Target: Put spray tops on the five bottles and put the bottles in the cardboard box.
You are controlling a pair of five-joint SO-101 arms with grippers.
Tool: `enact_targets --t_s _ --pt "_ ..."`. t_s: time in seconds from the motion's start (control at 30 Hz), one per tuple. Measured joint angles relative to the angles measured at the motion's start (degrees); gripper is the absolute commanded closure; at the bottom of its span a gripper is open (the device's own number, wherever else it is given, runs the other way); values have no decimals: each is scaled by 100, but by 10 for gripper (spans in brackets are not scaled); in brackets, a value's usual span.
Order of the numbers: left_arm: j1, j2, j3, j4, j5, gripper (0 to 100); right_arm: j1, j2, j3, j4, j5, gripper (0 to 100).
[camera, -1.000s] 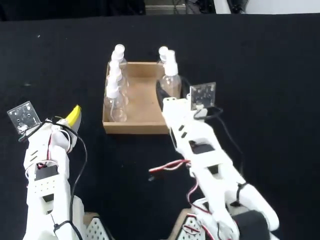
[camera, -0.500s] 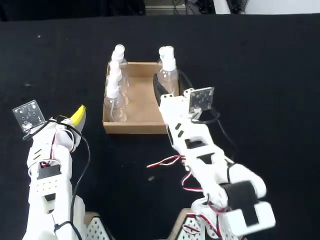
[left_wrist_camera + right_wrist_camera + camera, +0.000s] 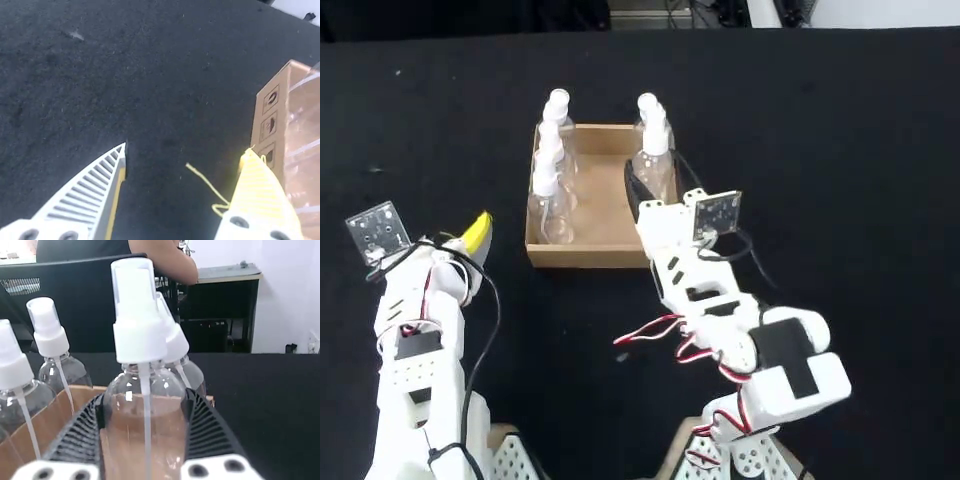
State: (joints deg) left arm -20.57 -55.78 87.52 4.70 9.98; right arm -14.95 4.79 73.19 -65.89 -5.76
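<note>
Bottle number five (image 3: 142, 390), top on, is sitting squeezed in the right gripper (image 3: 146, 412) at the cardboard box's (image 3: 595, 255) right side, while the left gripper (image 3: 186, 149) is hanging wide and empty nearby. Four more topped bottles (image 3: 548, 190) seem to be standing inside, so I think only letting go is left.

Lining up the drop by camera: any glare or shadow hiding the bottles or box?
High view: even light; white spray tops and cardboard box stand out on the table. Right wrist view: small reflections on the bottle in the right end effector, bright wall behind. Left wrist view: matte table, no glare.
</note>
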Motion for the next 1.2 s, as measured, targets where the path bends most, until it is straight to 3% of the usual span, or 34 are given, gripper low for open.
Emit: enact_targets --t_s 0.6,0.83,1.2 --pt "0 0 18 -9 0 690 0 62 53 -9 0 988" --pt "0 0 18 -9 0 690 0 62 651 -870 0 988" --pt "0 0 18 -9 0 690 0 246 695 -1011 0 988"
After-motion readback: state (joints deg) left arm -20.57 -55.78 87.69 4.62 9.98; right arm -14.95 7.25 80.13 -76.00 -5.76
